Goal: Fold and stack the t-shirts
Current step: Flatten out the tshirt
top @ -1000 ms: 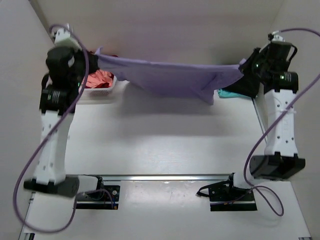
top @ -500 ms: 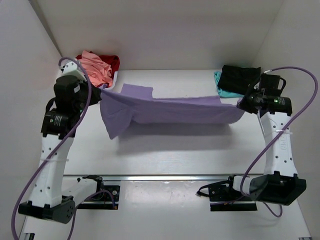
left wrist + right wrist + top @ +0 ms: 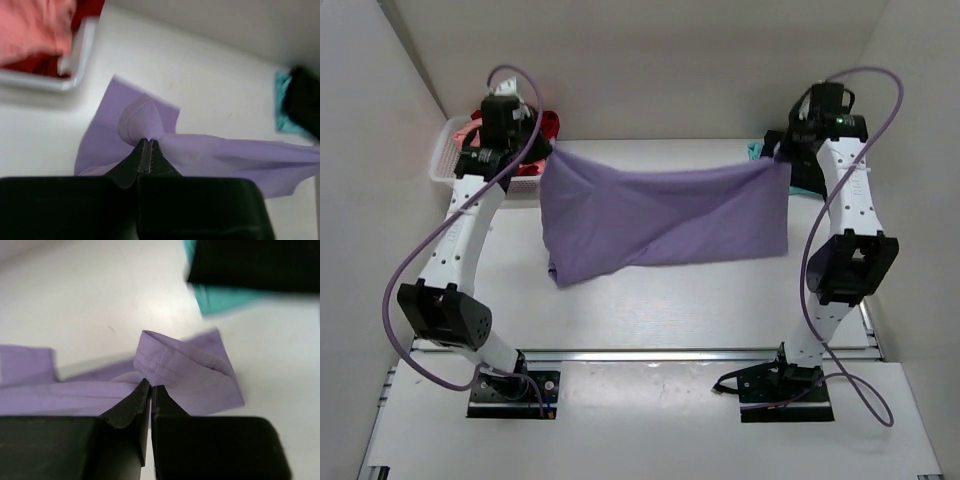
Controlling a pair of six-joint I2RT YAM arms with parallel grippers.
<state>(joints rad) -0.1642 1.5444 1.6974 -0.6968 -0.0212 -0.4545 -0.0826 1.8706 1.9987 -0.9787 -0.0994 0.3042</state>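
Note:
The lavender-purple t-shirt [image 3: 660,220] hangs stretched between both arms over the far half of the table, its lower edge on the table. My left gripper [image 3: 545,150] is shut on its left top corner, seen in the left wrist view [image 3: 147,141]. My right gripper [image 3: 782,158] is shut on its right top corner, seen in the right wrist view [image 3: 151,385]. Salmon-pink [image 3: 35,25] and red [image 3: 35,64] t-shirts lie in the basket. A black t-shirt [image 3: 255,262] lies on a teal one [image 3: 220,297] at the far right.
The white mesh basket [image 3: 445,160] stands at the far left corner. White walls close the back and both sides. The arm bases and a metal rail [image 3: 650,353] sit at the near edge.
Both grippers have swung away to the far side and the lavender-purple t-shirt has gone from a narrow band to a wide hanging sheet.

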